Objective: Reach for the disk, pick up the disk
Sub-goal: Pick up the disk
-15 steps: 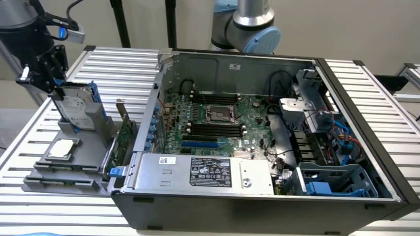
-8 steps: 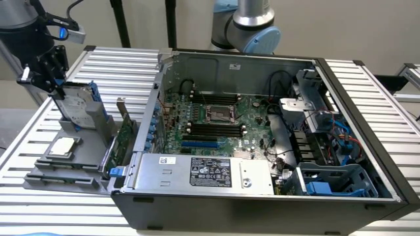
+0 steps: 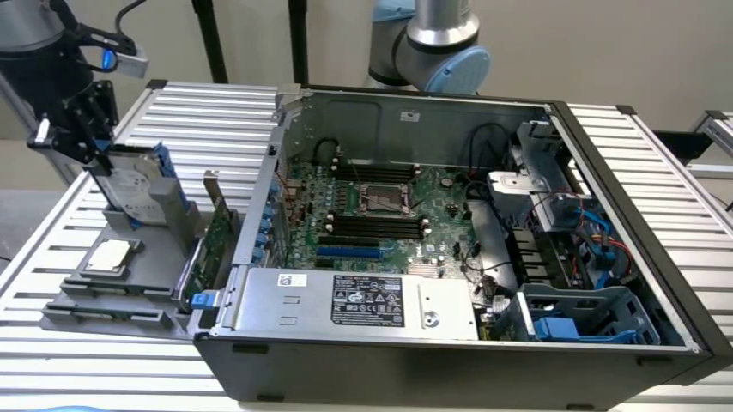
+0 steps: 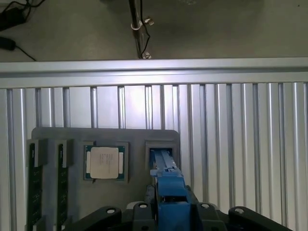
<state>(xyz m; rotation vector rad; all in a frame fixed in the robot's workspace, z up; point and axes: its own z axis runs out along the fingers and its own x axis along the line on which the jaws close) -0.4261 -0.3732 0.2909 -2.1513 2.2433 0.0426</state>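
Lettering is scarce for you. The flat silver-grey hard disk with blue plastic rails [image 3: 136,193] carries a white printed label, and a black-and-white sticker [image 3: 369,300] sits on the metal power supply box inside the open black computer case [image 3: 458,365]. You cannot read either.

The disk stands on edge in a slot of the grey plastic fixture tray [image 3: 69,311], near the edge of the slatted aluminium table [image 3: 675,172] on the exterior view's left. A small square silver chip [image 3: 109,255] lies flat in the same tray, and a green circuit card [image 3: 212,240] stands upright between the tray and the case.

Your arm [image 3: 34,34] reaches down over that tray, its wrist pointing downward. The black gripper [image 3: 98,163] is clamped on the disk's upper edge, and the wrist view shows the blue rail [image 4: 166,168] between its fingers.
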